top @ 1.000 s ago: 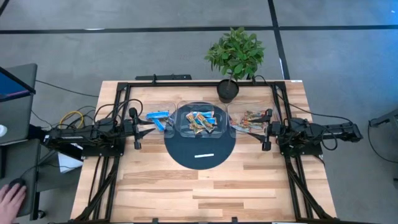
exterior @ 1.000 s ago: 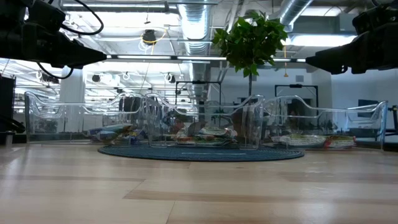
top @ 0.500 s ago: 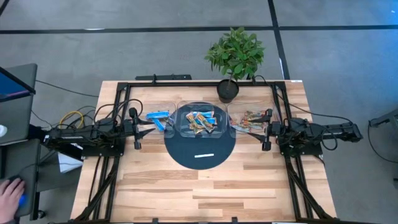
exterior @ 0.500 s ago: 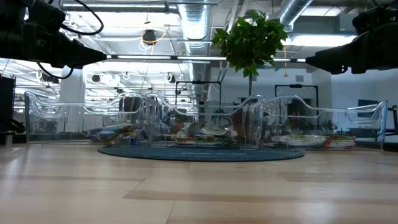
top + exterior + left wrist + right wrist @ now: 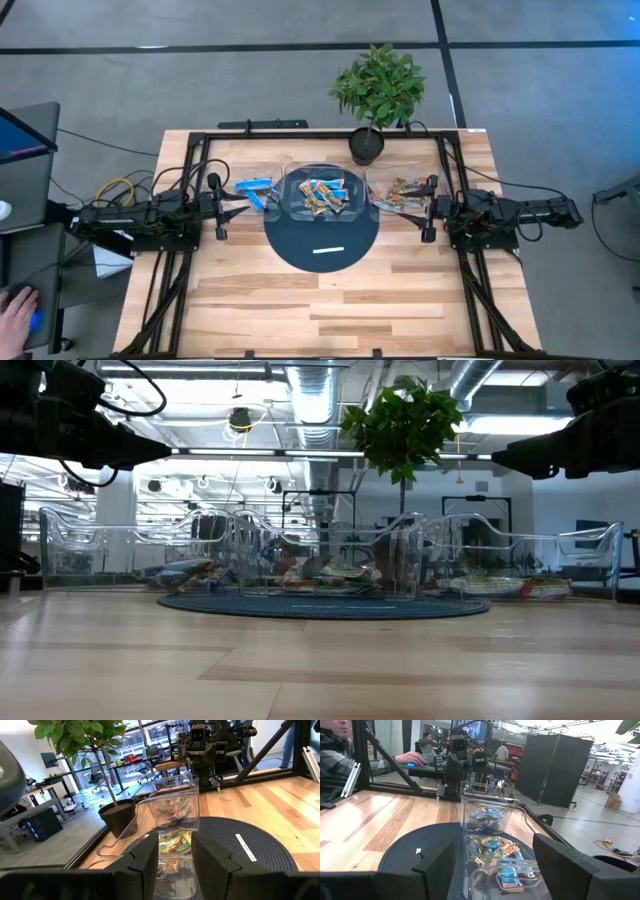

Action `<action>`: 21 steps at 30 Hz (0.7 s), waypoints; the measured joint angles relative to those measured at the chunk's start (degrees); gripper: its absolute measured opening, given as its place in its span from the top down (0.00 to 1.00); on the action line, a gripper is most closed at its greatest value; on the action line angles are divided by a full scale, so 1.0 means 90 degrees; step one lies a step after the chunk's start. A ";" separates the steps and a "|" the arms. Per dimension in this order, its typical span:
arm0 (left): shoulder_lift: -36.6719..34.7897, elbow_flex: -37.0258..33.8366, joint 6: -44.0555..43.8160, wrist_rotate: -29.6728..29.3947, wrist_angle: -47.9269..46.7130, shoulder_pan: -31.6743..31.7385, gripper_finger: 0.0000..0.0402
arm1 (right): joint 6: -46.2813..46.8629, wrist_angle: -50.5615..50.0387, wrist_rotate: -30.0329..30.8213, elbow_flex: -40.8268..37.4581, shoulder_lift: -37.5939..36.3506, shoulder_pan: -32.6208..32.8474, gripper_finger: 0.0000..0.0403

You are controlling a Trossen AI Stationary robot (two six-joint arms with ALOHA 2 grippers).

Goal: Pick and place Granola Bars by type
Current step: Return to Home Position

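Left pincer (image 5: pixel 176 851) and right pincer (image 5: pixel 495 860) gape empty beside clear bins (image 5: pixel 322 167) holding sorted granola bars (image 5: pixel 322 195).

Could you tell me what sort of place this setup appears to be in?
Probably an open-plan robotics lab or office workspace: exposed ceiling ducts run overhead, desks and office chairs fill the room, and dark partition panels divide it.
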 joint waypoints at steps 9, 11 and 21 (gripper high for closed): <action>-0.0002 0.0000 -0.0042 0.0000 0.0000 -0.0002 0.72 | 0.0000 0.0000 0.0000 0.0000 0.0002 -0.0002 0.37; -0.0002 0.0000 -0.0049 0.0000 0.0000 -0.0002 0.72 | 0.0000 0.0000 0.0000 0.0000 0.0000 -0.0001 0.37; -0.0002 0.0000 0.0001 0.0000 0.0000 0.0001 0.72 | 0.0000 -0.0002 0.0000 0.0000 0.0000 -0.0002 0.37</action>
